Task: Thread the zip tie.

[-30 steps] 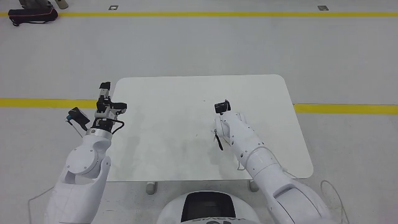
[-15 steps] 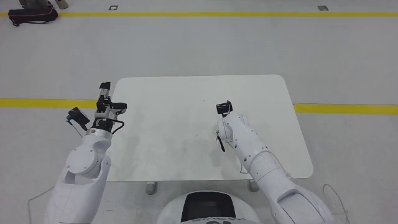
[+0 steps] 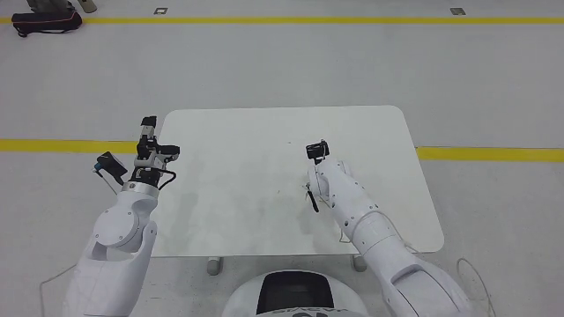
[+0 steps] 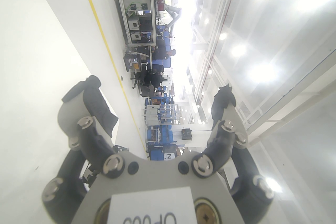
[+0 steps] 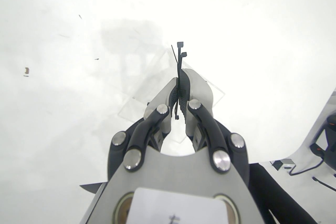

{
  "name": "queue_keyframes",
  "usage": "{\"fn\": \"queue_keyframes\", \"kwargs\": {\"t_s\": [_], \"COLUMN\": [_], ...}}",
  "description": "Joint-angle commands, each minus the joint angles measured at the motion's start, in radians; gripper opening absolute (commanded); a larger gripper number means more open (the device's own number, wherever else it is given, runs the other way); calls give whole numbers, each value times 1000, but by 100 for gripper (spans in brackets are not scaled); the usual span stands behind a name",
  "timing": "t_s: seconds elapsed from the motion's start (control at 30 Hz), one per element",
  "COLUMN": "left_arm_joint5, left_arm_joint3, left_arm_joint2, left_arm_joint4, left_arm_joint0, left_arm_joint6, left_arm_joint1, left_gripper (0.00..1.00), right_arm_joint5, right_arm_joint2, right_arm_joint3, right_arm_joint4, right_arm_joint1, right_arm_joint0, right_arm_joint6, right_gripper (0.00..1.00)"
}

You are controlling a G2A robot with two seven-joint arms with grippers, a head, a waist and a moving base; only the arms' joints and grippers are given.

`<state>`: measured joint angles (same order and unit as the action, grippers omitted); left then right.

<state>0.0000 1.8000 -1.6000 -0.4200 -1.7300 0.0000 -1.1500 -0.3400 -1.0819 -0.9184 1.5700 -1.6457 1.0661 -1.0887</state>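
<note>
Between the pressed-together fingers of the right gripper a black zip tie is clamped edge-on, just above the table, with its far end sticking out past the fingertips and a short bit showing back in the gap behind the pads. Two small square heads are seen at the far end, one just behind the other, with a hair-thin tail beside them; whether this is one tie doubled over or two ties cannot be told. The zip tie is judged to be very light, thin and springy: stiff enough along its length to be pushed through a slot, but easily bent sideways and likely to twist or slip if it is gripped on its smooth flat face. A hold close behind the head is judged best for one gripper and a hold just short of the tail tip for the other, so that little free length is left to wobble. Under the fingers a flat clear sheet is laid on the white table; it may be a pouch, but nothing can be made out inside it, and no other container is seen. Well apart, at the table's left edge, the left gripper is held with its fingers spread wide and nothing between them, aimed away toward the room.
</note>
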Motion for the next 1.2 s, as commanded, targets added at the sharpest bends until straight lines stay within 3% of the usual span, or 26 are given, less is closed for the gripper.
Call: {"fn": "queue_keyframes", "kwargs": {"t_s": [0.0, 0.03, 0.07, 0.17, 0.97, 1.17], "left_arm_joint5": [0, 0, 0, 0, 0, 0], "left_arm_joint3": [0, 0, 0, 0, 0, 0], "left_arm_joint2": [0, 0, 0, 0, 0, 0], "left_arm_joint4": [0, 0, 0, 0, 0, 0], "left_arm_joint0": [0, 0, 0, 0, 0, 0], "left_arm_joint6": [0, 0, 0, 0, 0, 0], "left_arm_joint1": [0, 0, 0, 0, 0, 0], "left_gripper": [100, 100, 100, 100, 100, 100], "right_arm_joint5": [0, 0, 0, 0, 0, 0], "right_arm_joint2": [2, 2, 2, 3, -8, -26], "right_arm_joint3": [11, 16, 22, 36, 123, 157], "right_arm_joint4": [0, 0, 0, 0, 0, 0], "right_arm_joint1": [-2, -3, -5, -8, -37, -50], "right_arm_joint0": [-5, -7, -9, -16, -49, -59], "right_arm_joint6": [0, 0, 0, 1, -23, -24], "right_gripper": [0, 15, 21, 24, 22, 17]}}
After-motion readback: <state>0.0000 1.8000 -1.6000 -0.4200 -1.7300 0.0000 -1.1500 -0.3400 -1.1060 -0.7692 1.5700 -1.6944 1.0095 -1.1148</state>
